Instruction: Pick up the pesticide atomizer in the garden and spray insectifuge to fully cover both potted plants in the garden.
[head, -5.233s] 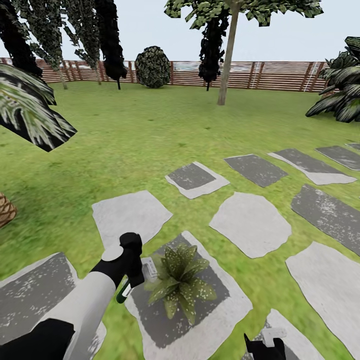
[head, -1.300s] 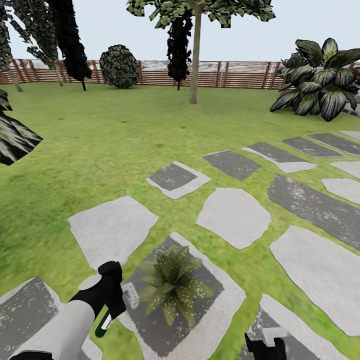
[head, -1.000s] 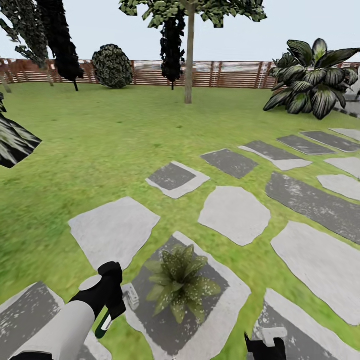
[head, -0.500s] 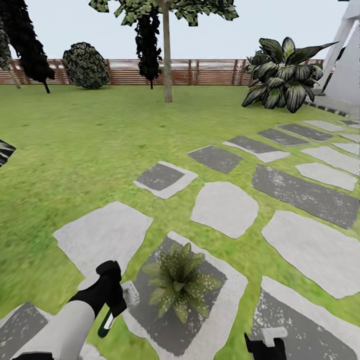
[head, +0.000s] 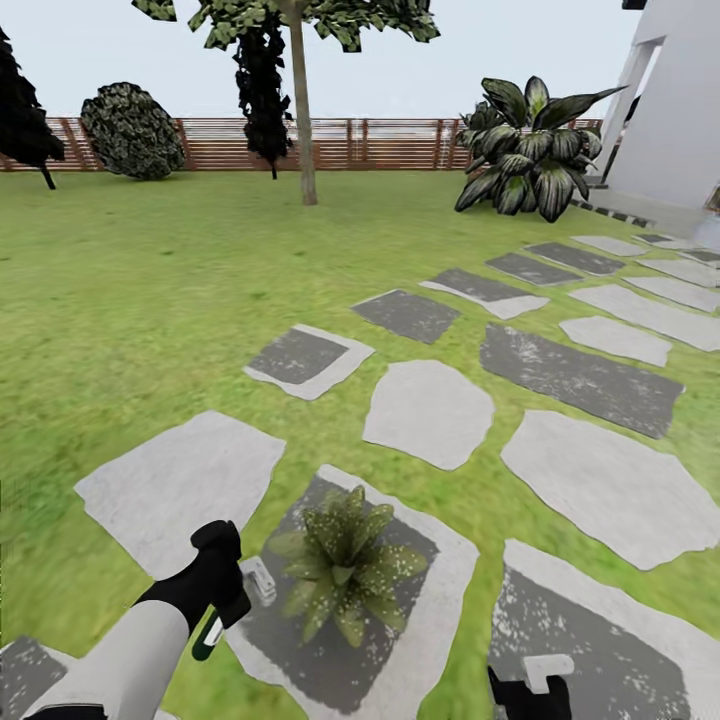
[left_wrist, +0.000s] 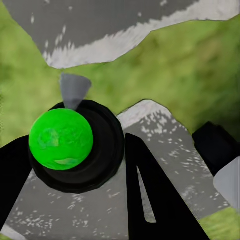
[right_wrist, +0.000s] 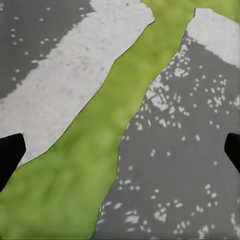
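Since the left hand (head: 232, 600) is clamped on the pesticide atomizer (head: 250, 590), the whole pose makes sense as a spraying setup: in the left wrist view the black fingers (left_wrist: 155, 195) sit either side of the sprayer's dark round body with its bright green cap (left_wrist: 61, 139), so the grip looks solid. In the head view the white gripper piece pokes out toward 3 o'clock, right at the plant, with the dark green handle loop hanging at about 6 o'clock under the hand. My guess is it's held low and close so the mist lands on the leaves instead of drifting onto the grass.

The potted plant (head: 345, 565) is just beside the gripper, at 3 o'clock from the hand, sitting in the middle of a dark grey stepping stone (head: 440, 620). Can't make out its pot under the leaves. Whether it's fully covered yet, no way to tell from here.

The right hand (head: 530, 690) is down at 5 o'clock of the head view, well apart from the plant, jaws wide and gripping nothing. The right wrist view just has its fingertips (right_wrist: 10, 155) at the edges over stone and grass. Probably parked out of the way.

Further out: more stones running toward 2 o'clock, lawn (head: 150, 300), the wooden fence (head: 380, 145) at 12, a big striped-leaf plant (head: 525, 160) by a white wall. I don't spot a second rosette, so I'd guess it still needs finding.
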